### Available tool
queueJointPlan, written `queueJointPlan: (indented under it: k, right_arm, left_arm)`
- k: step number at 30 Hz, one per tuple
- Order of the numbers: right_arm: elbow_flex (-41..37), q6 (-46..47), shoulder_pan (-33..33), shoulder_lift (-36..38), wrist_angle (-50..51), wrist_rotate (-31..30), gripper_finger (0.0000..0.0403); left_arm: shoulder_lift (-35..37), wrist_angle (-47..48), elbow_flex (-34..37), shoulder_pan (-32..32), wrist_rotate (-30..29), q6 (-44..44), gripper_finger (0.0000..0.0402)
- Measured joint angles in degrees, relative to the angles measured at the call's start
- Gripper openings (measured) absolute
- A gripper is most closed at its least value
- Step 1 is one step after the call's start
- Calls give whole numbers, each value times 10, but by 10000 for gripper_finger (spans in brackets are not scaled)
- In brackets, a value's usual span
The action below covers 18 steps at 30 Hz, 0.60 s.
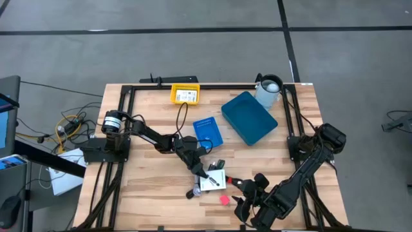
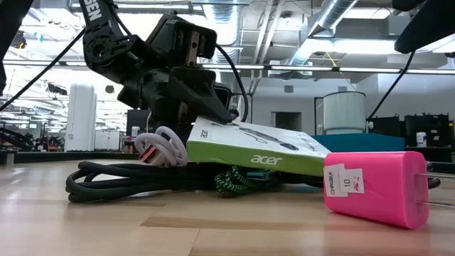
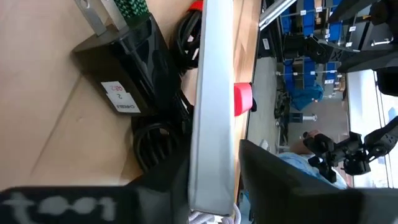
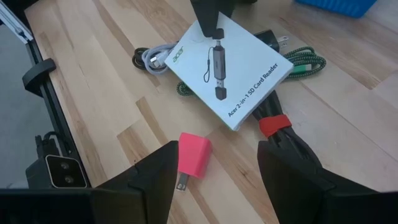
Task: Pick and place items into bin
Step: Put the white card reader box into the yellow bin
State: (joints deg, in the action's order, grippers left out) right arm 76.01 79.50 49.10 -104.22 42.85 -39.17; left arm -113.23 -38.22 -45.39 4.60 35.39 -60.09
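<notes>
A wooden table (image 1: 148, 193) holds a small heap of loose items near its front edge, between two dark robot arms. The left gripper (image 1: 201, 169) reaches down onto the heap, its fingers on either side of the edge of a white card-reader box (image 4: 231, 68); they look to be closing on it, though I cannot tell whether the grip is firm. The box lies tilted on top of coiled black cables (image 2: 121, 181), a green braided cable (image 4: 305, 62), a white cable (image 4: 152, 57) and a black charger (image 3: 127, 68). A pink plug adapter (image 4: 194, 155) sits alone on the wood, just beside the heap. The right gripper (image 4: 217, 174) hovers near the front of the table, its fingers apart and empty, looking down on the adapter and box.

The blue bin (image 1: 250, 117) stands well apart toward the back of the table, and from above nothing shows inside it. A smaller blue tray (image 1: 207, 131) and a yellow box (image 1: 185, 95) sit nearby. By my reckoning the job has barely begun: every item is still outside the bin.
</notes>
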Motion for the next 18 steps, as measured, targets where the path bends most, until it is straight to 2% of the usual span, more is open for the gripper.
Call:
queueJointPlan:
  k: [8,18]
  right_arm:
    - [0,0,0,0,0,-1,214]
    - [0,0,0,0,0,-1,214]
  left_arm:
    - [-1,-8,1,-6,20,10,64]
    - [-2,-25,1,-14,39,11,58]
